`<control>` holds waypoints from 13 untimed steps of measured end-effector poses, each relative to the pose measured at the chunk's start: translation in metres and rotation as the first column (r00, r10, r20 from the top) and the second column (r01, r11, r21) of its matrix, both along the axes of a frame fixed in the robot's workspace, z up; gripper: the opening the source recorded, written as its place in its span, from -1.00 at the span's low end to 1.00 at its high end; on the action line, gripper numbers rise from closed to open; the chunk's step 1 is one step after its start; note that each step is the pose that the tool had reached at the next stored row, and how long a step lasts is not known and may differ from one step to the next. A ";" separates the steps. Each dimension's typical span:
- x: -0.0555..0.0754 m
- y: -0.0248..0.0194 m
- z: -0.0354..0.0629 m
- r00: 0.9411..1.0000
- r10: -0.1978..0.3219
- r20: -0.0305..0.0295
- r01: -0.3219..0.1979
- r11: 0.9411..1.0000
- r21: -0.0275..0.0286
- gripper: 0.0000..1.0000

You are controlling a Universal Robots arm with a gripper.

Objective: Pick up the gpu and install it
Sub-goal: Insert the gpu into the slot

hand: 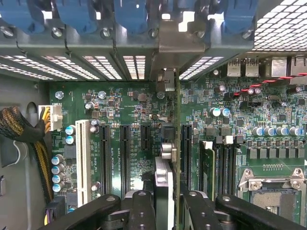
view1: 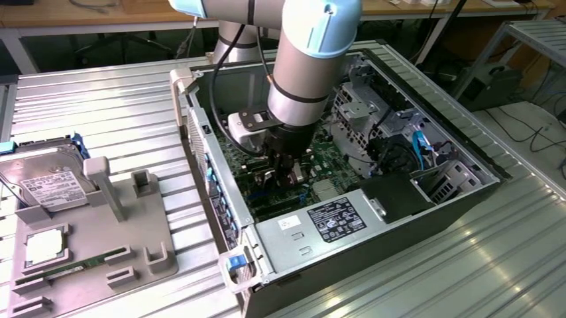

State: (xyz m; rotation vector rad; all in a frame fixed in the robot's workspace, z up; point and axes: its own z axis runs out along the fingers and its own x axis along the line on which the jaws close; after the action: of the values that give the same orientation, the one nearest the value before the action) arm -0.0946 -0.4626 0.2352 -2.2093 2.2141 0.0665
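Deep inside the open silver-and-black metal computer case (view1: 460, 199) right now, black two-finger gripper (hand: 168, 203) clamped on the thin dark black-green gpu card (hand: 177, 143), seen edge-on in the wrist view. Jaws partly closed, pinching the board's two flat faces, so the card stands between the fingers like a blade. In the exterior view, gripper (view1: 285, 165) hanging low over the green motherboard (view1: 329, 159).

Long axis running straight out from between the jaws toward the perforated rear wall of the case, silver L-shaped metal bracket (hand: 168, 52) leading and sitting up at the rear slot openings under the blue plastic retention clips (hand: 129, 14). Bottom edge facing the motherboard (hand: 129, 100), close beside the long black expansion slots (hand: 186, 148).

Doing this bit well, probably: keep the card dead vertical, edge connector parallel to one slot, bracket tongue lined up with its gap first. Press straight down, no twisting. Can't tell yet whether it's seated or just hovering.
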 end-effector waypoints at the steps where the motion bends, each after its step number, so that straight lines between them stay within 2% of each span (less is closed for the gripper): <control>1: 0.000 0.0000 0.0001 1.000 0.000 0.000 0.000 1.000 0.000 -0.44; 9: 0.000 -0.0001 0.0001 1.000 0.000 0.000 0.000 1.000 0.000 -0.44; 13: 0.000 -0.0002 -0.0037 1.000 0.000 -0.001 0.000 1.000 -0.001 -0.44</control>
State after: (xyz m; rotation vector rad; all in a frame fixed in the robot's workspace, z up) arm -0.0947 -0.4628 0.2315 -2.2100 2.2150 0.0660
